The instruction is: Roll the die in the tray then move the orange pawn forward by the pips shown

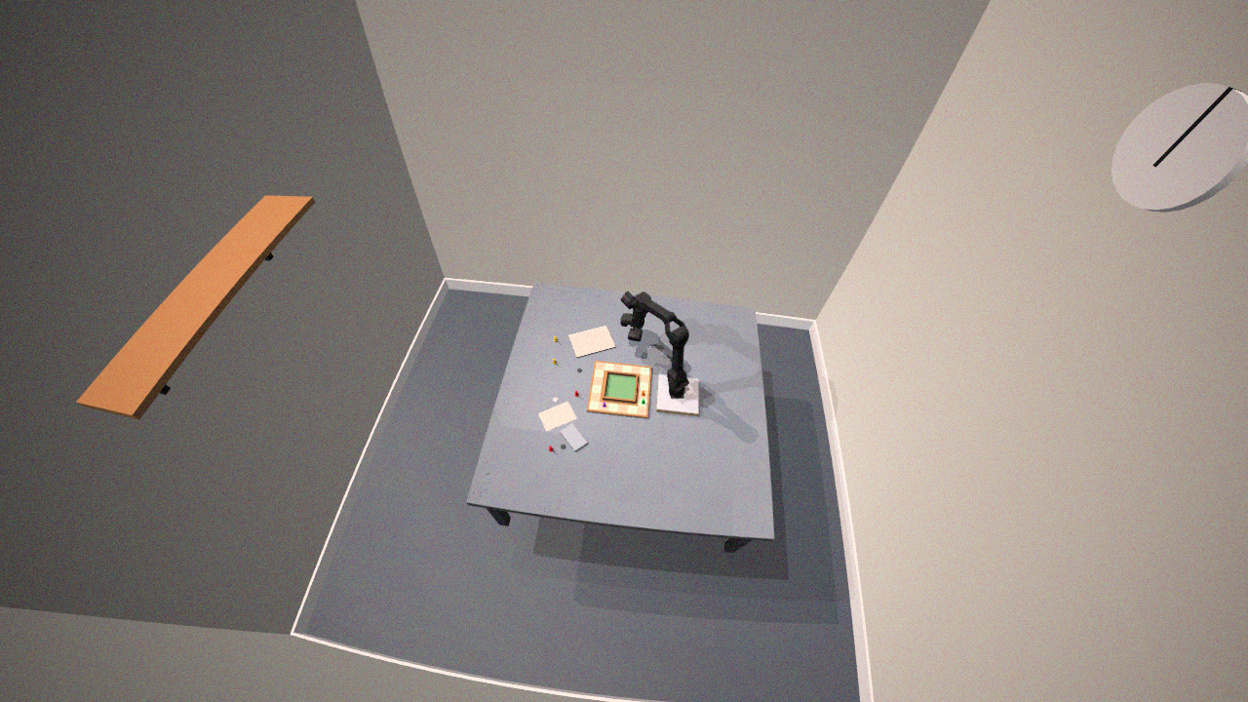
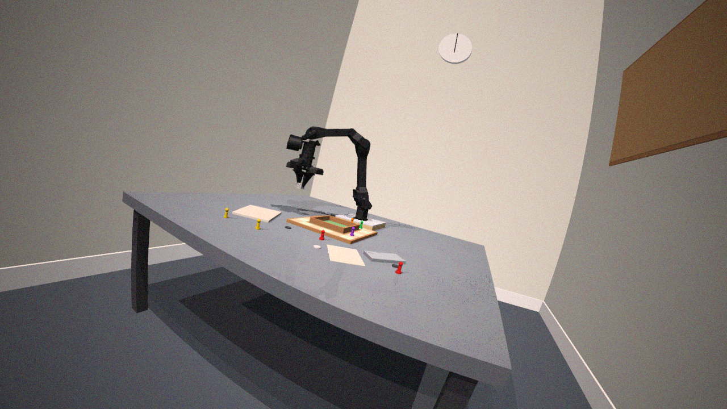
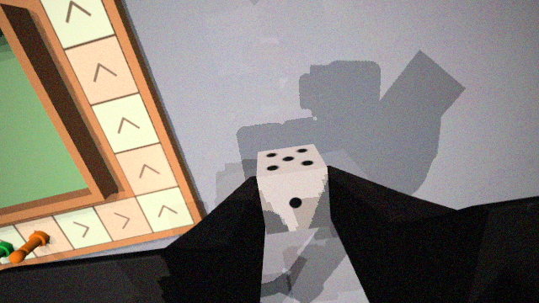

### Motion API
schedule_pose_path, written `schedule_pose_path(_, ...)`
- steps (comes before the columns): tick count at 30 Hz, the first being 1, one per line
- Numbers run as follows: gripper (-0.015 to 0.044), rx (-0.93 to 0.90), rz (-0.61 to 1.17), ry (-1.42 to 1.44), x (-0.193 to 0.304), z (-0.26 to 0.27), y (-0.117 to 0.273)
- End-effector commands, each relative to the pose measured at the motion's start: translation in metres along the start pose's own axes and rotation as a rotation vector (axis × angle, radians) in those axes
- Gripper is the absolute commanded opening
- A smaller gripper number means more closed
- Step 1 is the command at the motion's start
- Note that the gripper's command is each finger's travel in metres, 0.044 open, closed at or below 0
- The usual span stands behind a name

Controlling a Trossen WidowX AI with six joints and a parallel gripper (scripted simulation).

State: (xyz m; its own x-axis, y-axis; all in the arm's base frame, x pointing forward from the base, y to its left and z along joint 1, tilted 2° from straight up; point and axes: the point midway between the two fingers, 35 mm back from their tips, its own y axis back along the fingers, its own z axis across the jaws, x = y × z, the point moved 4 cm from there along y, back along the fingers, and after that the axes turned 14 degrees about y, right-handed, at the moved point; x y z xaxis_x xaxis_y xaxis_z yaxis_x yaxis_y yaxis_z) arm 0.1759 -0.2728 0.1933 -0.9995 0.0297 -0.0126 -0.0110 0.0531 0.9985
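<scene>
The gripper (image 3: 295,210) pinches the die (image 3: 291,181) tight, high over the table (image 2: 314,284), just beside the board (image 3: 126,126). If the die slips out here, it could miss the green tray (image 3: 34,139).

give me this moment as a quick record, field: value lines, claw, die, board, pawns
claw: shut on the die, raised above the table
die: white, clamped between the two black fingers, five-pip face and one-pip face in sight
die position: off to the side of the board, not yet over the tray
board: square track of arrow squares around a green tray
orange pawn: on a track square near a corner, beside a green pawn
arm: touching only the die
</scene>
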Motion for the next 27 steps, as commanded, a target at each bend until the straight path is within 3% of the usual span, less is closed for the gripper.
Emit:
schedule_pose_path(1,0.0000,-0.004,0.001,0.011,-0.017,0.019,-0.004)
schedule_pose_path(27,0.0000,-0.017,-0.005,0.055,-0.079,0.143,-0.024)
